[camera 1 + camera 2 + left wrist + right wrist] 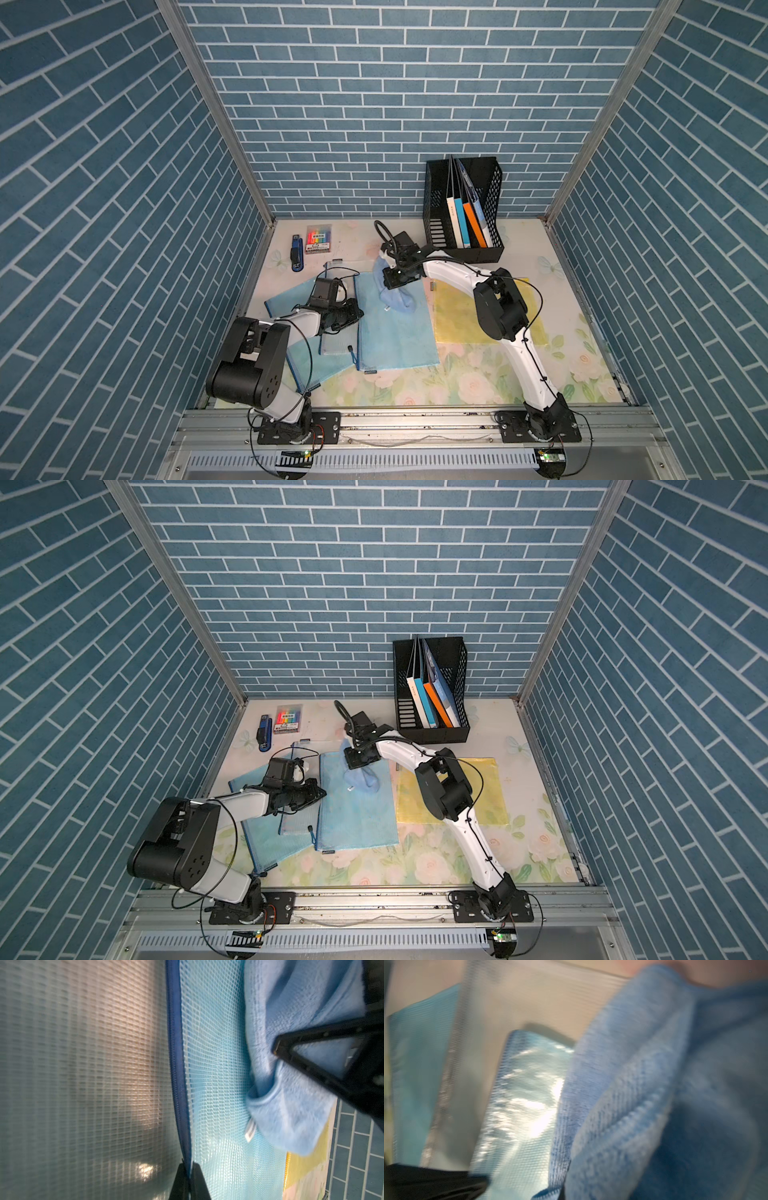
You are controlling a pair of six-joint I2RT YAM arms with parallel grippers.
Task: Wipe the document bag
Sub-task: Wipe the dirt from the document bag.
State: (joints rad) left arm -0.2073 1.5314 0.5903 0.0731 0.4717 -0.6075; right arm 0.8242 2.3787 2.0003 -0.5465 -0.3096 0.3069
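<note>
A light blue mesh document bag (395,332) (357,816) lies flat in the middle of the floral table. My left gripper (358,313) (320,793) (190,1169) is shut on its dark blue zipper edge (176,1064). A bunched blue cloth (397,299) (363,781) (291,1088) (643,1095) rests on the bag's far part. My right gripper (392,282) (357,762) comes down on the cloth from above and is shut on it. In the right wrist view the cloth covers the fingers, and the bag (521,1105) shows blurred beside it.
A second blue bag (286,301) and a small clear mesh pouch (338,343) lie under my left arm. A yellow folder (457,320) sits under the right arm. At the back stand a black file rack (434,224) with books, a stapler (296,257) and a highlighter pack (318,241).
</note>
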